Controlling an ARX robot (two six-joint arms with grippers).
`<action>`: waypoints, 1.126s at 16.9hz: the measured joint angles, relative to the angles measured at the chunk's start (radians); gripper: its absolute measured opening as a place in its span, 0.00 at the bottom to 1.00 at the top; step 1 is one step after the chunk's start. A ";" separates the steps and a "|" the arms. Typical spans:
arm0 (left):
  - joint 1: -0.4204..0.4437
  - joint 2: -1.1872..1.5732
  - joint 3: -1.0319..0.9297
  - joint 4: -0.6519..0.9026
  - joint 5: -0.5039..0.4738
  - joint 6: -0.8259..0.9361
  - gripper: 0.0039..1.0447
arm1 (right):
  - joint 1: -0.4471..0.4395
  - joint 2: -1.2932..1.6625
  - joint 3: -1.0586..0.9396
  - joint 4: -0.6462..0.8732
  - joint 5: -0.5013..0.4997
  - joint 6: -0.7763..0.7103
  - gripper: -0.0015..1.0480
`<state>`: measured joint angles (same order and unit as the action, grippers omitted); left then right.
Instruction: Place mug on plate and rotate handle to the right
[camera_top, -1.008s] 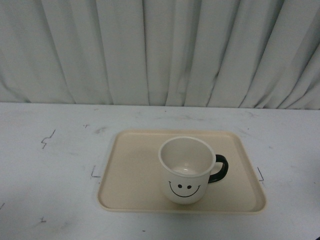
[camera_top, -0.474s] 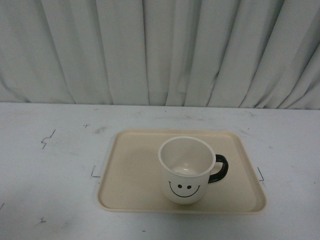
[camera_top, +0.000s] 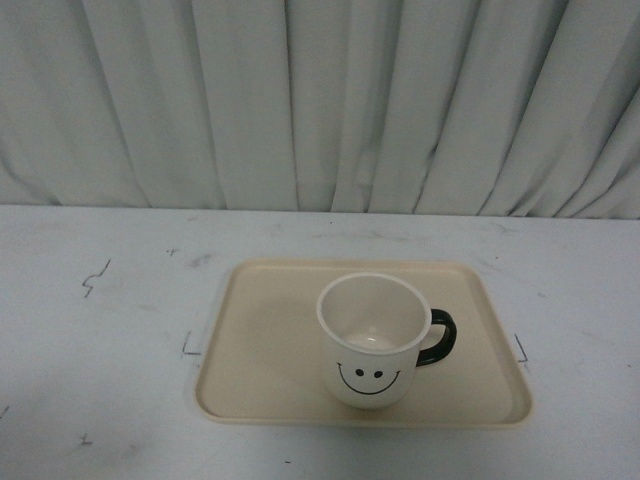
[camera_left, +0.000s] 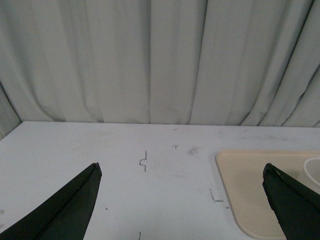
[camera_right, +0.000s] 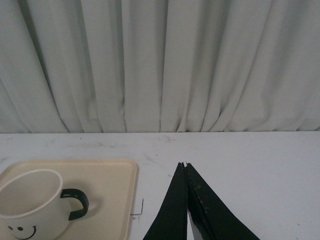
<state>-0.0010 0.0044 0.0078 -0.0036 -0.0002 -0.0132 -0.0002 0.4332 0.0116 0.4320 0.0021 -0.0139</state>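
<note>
The handle (camera_top: 443, 337) has not swung — still pointing right.

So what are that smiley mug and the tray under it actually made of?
The mug looks like glazed ceramic or enamelled metal: a smooth cream wall with a thin rolled rim; the pictures leave it open which. Its handle is glossy black and catches a highlight. The plate looks like matte beige plastic, with an even colour, no shine, and a softly moulded low rim.

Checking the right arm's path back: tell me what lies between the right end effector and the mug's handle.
In the right wrist view, between the shut right end effector and the handle lie only bare plate, its rim, and bare table with a small pen mark.
</note>
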 joint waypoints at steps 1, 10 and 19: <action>0.000 0.000 0.000 0.000 0.000 0.000 0.94 | 0.000 -0.031 0.000 -0.029 0.000 0.000 0.02; 0.000 0.000 0.000 0.000 0.000 0.000 0.94 | 0.000 -0.247 0.000 -0.245 0.000 0.000 0.02; 0.000 0.000 0.000 0.000 0.000 0.000 0.94 | 0.000 -0.430 0.003 -0.420 -0.002 0.000 0.02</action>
<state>-0.0010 0.0044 0.0078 -0.0036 0.0002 -0.0135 -0.0002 0.0029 0.0143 0.0124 0.0002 -0.0139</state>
